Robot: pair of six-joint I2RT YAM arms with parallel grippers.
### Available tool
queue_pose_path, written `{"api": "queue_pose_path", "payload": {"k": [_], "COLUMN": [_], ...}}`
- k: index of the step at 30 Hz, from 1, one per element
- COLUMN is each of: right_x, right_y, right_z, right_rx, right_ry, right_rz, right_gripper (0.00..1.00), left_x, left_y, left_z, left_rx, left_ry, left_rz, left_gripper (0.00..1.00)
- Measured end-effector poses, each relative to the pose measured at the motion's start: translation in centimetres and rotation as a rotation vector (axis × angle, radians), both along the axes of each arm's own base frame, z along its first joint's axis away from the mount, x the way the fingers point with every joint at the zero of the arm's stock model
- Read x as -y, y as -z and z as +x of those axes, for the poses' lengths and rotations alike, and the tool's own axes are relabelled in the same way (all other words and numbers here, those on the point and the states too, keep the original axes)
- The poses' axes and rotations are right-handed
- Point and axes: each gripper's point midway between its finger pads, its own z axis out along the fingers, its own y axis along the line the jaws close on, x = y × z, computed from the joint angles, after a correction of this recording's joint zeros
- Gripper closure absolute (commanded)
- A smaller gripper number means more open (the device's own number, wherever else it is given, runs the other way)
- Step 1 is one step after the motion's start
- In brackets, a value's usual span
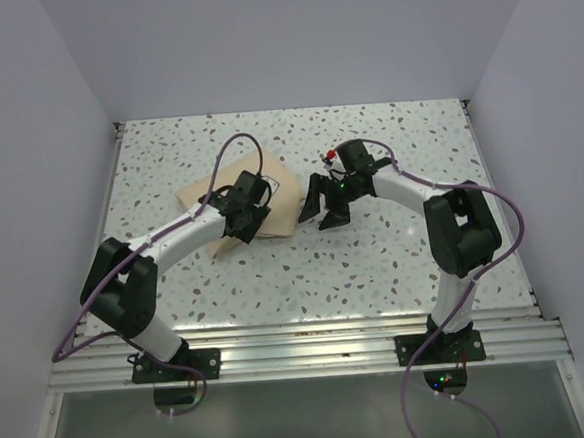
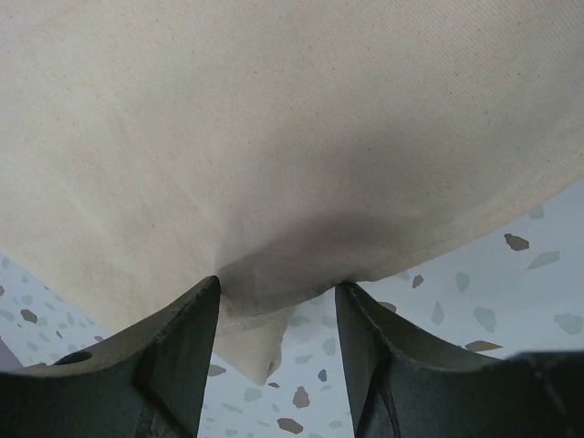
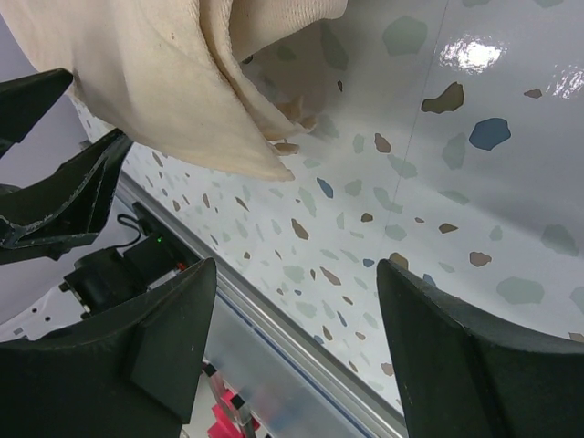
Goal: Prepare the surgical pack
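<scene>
The tan sheet (image 1: 283, 205) lies folded and bunched left of the table's middle. It fills the left wrist view (image 2: 274, 119) and hangs in folds at the top left of the right wrist view (image 3: 155, 82). My left gripper (image 1: 241, 228) is at the sheet's near edge. Its fingers stand apart, and a puckered fold sits at their tips (image 2: 278, 283). A loose corner (image 2: 260, 360) droops below. My right gripper (image 1: 324, 215) is open and empty, just right of the sheet and apart from it (image 3: 297, 269). The tray, scissors, gauze and packets are hidden or out of view.
The speckled table (image 1: 387, 142) is walled in white at the back and on both sides. An aluminium rail (image 1: 301, 344) runs along the near edge and shows in the right wrist view (image 3: 274, 365). Purple cables loop over both arms.
</scene>
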Motion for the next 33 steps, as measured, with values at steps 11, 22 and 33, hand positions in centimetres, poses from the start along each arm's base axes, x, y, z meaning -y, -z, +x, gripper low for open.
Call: {"api": "queue_pose_path", "payload": {"k": [11,22,33], "right_x": [-0.2,-0.4,-2.2], "right_y": [-0.2,-0.3,-1.0], "right_z": [-0.2,-0.3,0.0], "right_rx": [-0.005,-0.006,-0.028], "right_ry": [-0.008,-0.013,0.005], "right_rz": [0.013,0.022,0.090], "right_gripper": [0.25,0.32,0.55], "left_x": [-0.1,0.0,0.0], "left_y": [0.8,0.9,0.1], "left_z": [0.4,0.9,1.3], "left_rx": [-0.003,0.002,0.015], "left_ry": [0.007,0.009,0.003], "left_rz": [0.034,0.046,0.048], "left_gripper": [0.55,0.82,1.00]}}
